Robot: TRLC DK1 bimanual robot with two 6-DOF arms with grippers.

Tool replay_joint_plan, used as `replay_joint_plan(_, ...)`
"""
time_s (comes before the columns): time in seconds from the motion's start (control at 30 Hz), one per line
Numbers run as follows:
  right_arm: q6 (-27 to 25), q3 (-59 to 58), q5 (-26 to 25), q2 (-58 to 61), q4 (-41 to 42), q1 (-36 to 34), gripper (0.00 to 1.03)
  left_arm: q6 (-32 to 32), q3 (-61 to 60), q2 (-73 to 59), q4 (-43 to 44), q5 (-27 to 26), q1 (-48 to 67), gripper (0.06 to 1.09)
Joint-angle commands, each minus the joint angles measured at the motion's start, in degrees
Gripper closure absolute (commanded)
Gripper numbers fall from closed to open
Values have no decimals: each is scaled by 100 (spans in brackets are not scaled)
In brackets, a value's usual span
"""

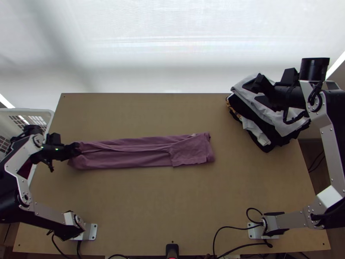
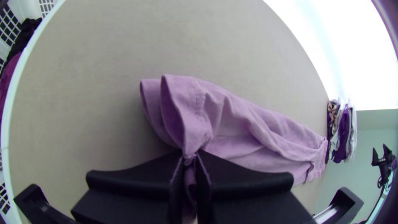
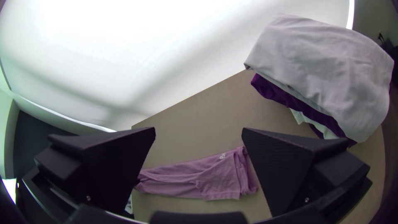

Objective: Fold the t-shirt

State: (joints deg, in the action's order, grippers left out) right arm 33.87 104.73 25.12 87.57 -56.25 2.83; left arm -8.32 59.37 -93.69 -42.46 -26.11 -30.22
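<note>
While the left gripper (image 1: 76, 149) pinches the near-basket end of the mauve t-shirt (image 1: 129, 160), its fingers are closed on a bunched bit of cloth, with loose folds standing up beside them. The shirt lies across the left and middle of the frame as a long, narrow strip on the desk (image 1: 164, 207), a squarish flap turned over at its right end. At the upper right, the right gripper (image 1: 251, 92) hangs over a pile of folded clothes (image 1: 276, 121), fingers wide apart and holding nothing. A white basket (image 1: 48, 113) sits at the left edge.
</note>
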Motion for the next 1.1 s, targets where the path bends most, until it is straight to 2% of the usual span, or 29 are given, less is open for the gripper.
replay_joint_plan(0.0,6,-31,54,-100,-44,-11,5,-258,593,-27,-703,-131,-169,105)
replay_joint_plan(0.1,-47,-137,54,-126,-44,-2,5,49,918,387,-1177,-544,130,105)
replay_joint_plan(0.27,-64,-260,54,-144,-26,25,5,1043,1199,1046,-1204,-536,1431,105)
replay_joint_plan(0.5,-64,-313,63,-179,-18,-2,5,2343,1832,993,-1010,-527,3110,105)
replay_joint_plan(0.67,-126,-515,54,-232,0,-28,5,2756,2140,782,-870,-448,3813,105)
replay_joint_plan(1.07,-117,-743,54,-346,44,-72,5,3539,2579,299,-369,-377,4665,105)
